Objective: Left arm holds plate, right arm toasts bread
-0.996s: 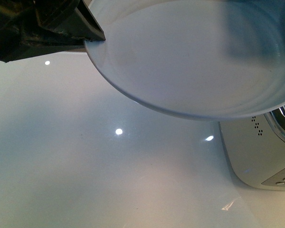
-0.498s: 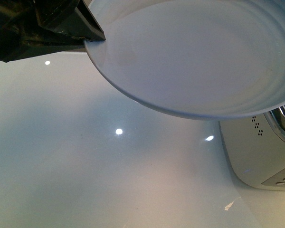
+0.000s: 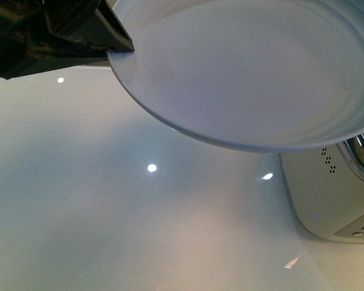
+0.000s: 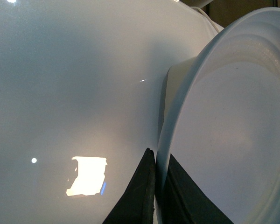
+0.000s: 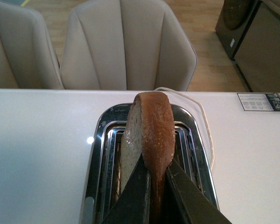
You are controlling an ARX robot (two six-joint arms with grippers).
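Front view: left arm [image 3: 48,36] jaws pinch the rim of plate [image 3: 249,73], one on each face, plate tilted in air above glossy white desk [image 3: 139,230]. Toaster [image 3: 321,194] on desk under plate's right side. R wrist view: right arm [image 5: 133,200] jaws clamped on bread [image 5: 151,126], slice upright, crust edge twd cam, over toaster slots; can't tell if lower end is inside.

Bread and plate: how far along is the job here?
Done: left claw holds the plate by its rim, bare, above the table. In hand: right claw pinches the bread upright over the toaster. Left: bread into a slot or onto the plate; which cannot be told.
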